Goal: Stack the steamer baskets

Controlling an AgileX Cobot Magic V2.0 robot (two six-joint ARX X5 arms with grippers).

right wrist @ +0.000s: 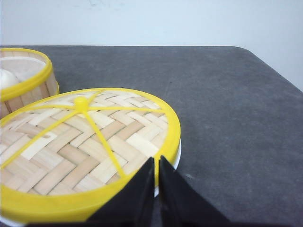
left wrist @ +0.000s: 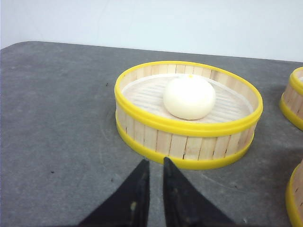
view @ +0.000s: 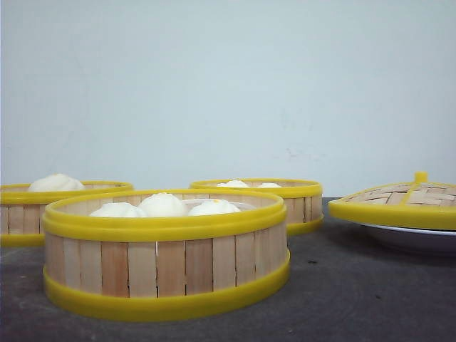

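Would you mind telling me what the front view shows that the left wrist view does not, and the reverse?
Only the front view shows the woven lid resting on the white plate, and the near steamer basket holding three buns.

Only the left wrist view shows the left gripper, its fingers nearly together, just short of the single-bun basket, and the full bun lying inside it.

Both show the single-bun basket, at far left in the front view, and the grey table.
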